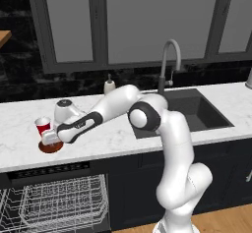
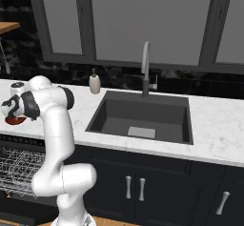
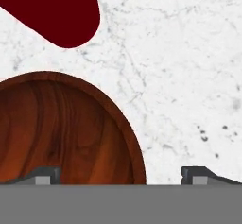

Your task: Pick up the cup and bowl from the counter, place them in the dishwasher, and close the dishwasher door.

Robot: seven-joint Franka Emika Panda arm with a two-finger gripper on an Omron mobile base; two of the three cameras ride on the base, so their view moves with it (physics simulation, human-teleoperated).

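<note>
Wide apart, the end effector (image 3: 121, 175) fingers straddled the right rim of the reddish-brown bowl (image 3: 61, 131), gripping nothing. That bowl sat on the white marble table (image 1: 118, 133), the red cup (image 1: 43, 125) just beside it, above the open dishwasher (image 1: 54, 202) rack.

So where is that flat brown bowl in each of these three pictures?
Left base view: the bowl lies at the left on the counter, under the gripper, just in front of the red cup.
Right base view: a sliver at the far left edge, behind the arm.
Hand view: lower left.
Shared landmark: the cup.
</note>
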